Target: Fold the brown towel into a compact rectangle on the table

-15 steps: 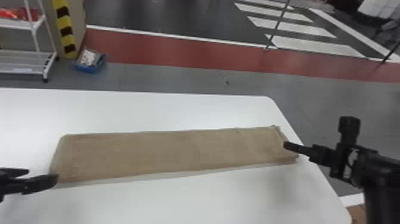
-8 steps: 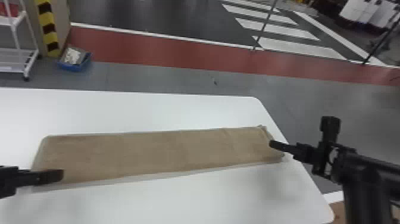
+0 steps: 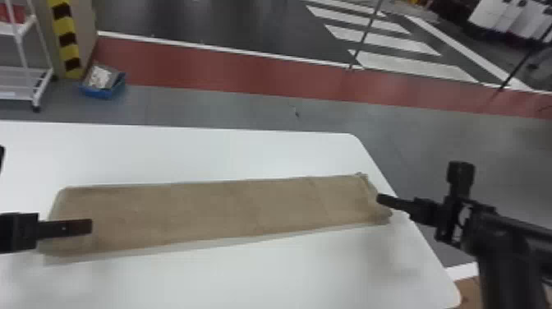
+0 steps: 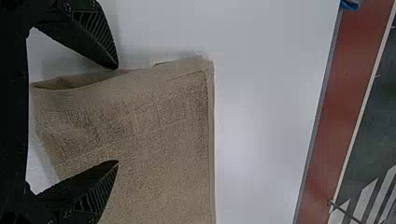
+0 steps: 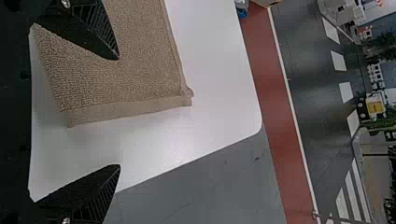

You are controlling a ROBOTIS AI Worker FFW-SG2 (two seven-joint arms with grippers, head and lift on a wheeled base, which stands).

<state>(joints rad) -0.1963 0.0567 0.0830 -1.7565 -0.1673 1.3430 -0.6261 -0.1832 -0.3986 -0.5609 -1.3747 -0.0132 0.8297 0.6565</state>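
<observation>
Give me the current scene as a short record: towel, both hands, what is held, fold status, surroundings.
towel: brown towel, a long strip lying left to right
support: white table; towel's right end near its right edge
left hand: left hand open at the towel's left end
right hand: right hand open at the right end, one finger over cloth, the other beyond it
held: nothing
fold status: not yet a compact rectangle
surroundings: blue bin on the floor beyond the table, near a white rack

Right arm point(image 3: 505, 242), head view lower right: black, blocky housings. Fingers point(image 5: 86, 193), right wrist view left side: black tapered wedges, ribbed, silvery screws point(image 5: 66, 220).
</observation>
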